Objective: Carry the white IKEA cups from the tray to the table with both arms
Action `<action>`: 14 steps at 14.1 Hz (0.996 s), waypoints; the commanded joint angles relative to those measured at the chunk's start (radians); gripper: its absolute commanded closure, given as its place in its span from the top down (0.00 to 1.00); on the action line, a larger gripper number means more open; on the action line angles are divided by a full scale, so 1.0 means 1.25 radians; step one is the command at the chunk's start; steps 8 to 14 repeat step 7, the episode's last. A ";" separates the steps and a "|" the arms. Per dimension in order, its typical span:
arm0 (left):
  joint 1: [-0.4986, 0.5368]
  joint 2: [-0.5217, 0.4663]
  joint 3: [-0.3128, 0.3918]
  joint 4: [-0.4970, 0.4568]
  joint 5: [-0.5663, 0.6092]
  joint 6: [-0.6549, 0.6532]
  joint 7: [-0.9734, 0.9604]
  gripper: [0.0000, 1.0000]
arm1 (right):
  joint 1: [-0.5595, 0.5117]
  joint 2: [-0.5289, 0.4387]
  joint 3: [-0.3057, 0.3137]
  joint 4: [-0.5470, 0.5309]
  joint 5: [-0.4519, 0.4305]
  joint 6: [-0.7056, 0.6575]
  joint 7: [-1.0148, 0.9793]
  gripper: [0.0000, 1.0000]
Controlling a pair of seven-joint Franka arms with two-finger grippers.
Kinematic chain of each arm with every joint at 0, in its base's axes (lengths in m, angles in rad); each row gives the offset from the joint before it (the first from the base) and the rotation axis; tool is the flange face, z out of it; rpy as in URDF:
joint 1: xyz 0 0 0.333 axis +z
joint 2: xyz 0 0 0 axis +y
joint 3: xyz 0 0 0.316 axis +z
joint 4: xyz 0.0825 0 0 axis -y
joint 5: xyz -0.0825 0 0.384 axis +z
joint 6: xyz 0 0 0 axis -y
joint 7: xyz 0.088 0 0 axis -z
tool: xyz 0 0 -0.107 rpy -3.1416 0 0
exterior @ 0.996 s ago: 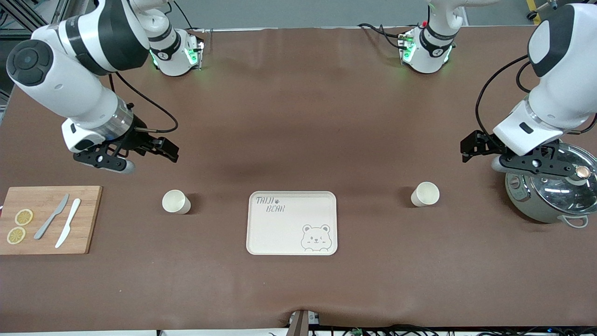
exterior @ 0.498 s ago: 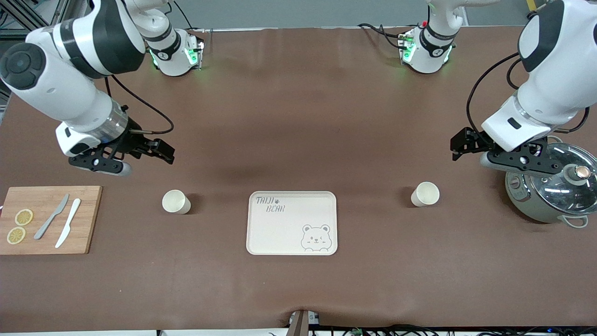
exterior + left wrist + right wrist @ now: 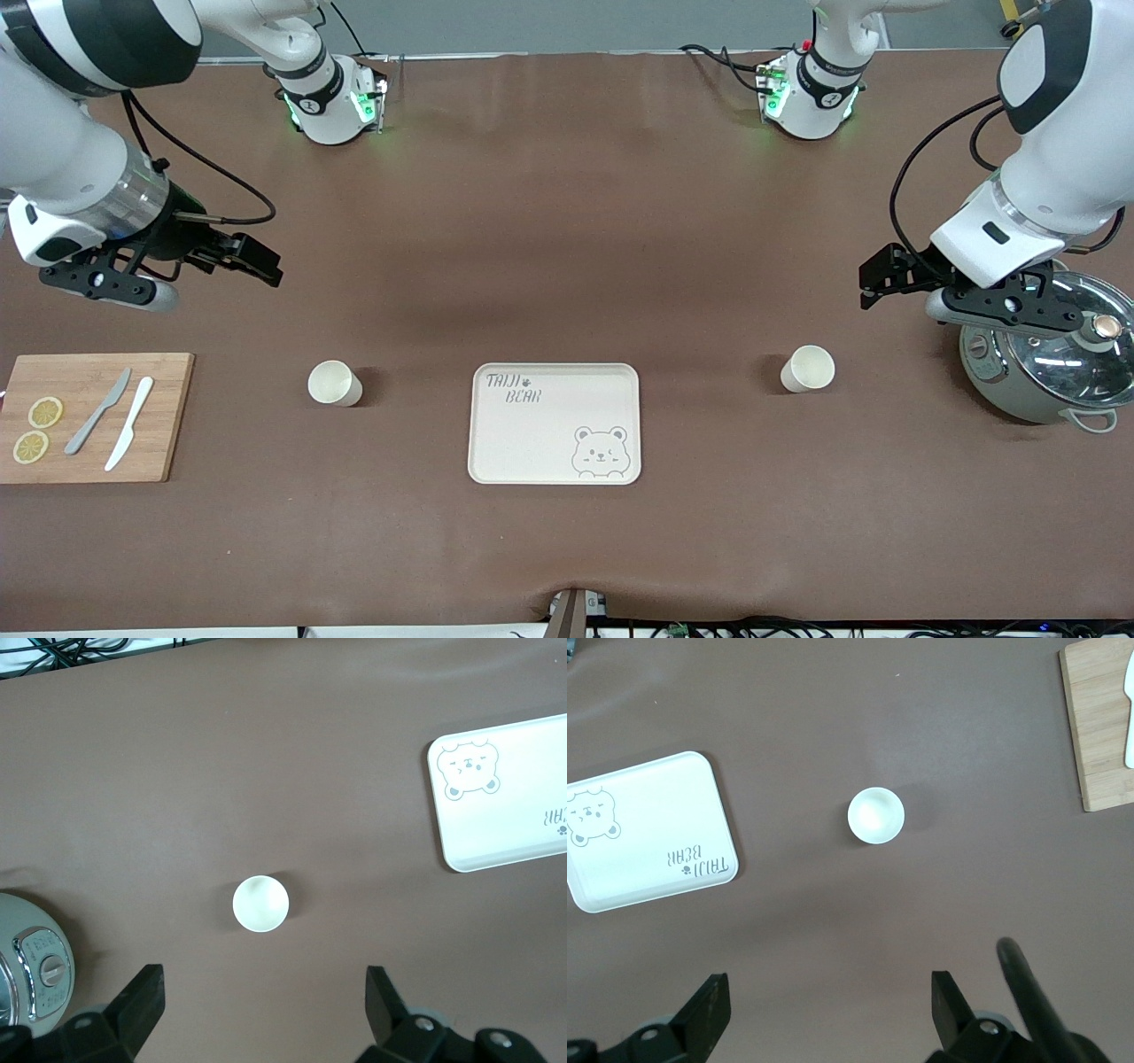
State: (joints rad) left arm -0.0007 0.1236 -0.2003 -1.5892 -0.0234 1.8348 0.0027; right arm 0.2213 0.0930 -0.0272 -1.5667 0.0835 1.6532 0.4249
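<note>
Both white cups [image 3: 335,384] [image 3: 807,369] stood upright on the table [image 3: 567,221], one on each side of the empty tray [image 3: 554,424], looking light, stiff and slick (best pinched across the rim), while the left gripper [image 3: 895,275] and right gripper [image 3: 232,257] hung over the cloth, fingers apart.

place: robot lab | evidence: two arms [image 3: 1054,168], cloth-covered table [image 3: 567,221]

Flat cream rectangular tray with bear drawing [image 3: 554,424] lay bare on brown cloth table [image 3: 567,221]. Two small off-white tapered cups stood upright on cloth, one [image 3: 334,384] toward right arm's end, other [image 3: 808,369] toward left arm's end.
</note>
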 commanded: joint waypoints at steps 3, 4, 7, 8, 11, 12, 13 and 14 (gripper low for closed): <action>0.003 0.000 0.004 0.005 -0.016 0.002 0.016 1.00 | -0.040 0.011 0.006 0.011 -0.005 -0.005 -0.004 1.00; 0.003 0.000 0.004 0.005 -0.016 0.002 0.016 1.00 | -0.041 0.015 0.006 0.015 -0.004 -0.001 -0.004 1.00; 0.001 0.000 0.004 0.006 -0.014 0.002 0.014 1.00 | -0.009 0.057 0.009 0.011 -0.003 0.070 -0.002 1.00; 0.001 0.000 0.004 0.006 -0.014 0.002 0.014 1.00 | -0.009 0.057 0.009 0.011 -0.003 0.070 -0.002 1.00; 0.001 0.000 0.004 0.006 -0.014 0.002 0.014 1.00 | -0.009 0.057 0.009 0.011 -0.003 0.070 -0.002 1.00; 0.001 0.000 0.004 0.006 -0.014 0.002 0.014 1.00 | -0.009 0.057 0.009 0.011 -0.003 0.070 -0.002 1.00; 0.001 0.000 0.004 0.006 -0.014 0.002 0.014 1.00 | -0.009 0.057 0.009 0.011 -0.003 0.070 -0.002 1.00; 0.001 0.000 0.004 0.006 -0.014 0.002 0.014 1.00 | -0.009 0.057 0.009 0.011 -0.003 0.070 -0.002 1.00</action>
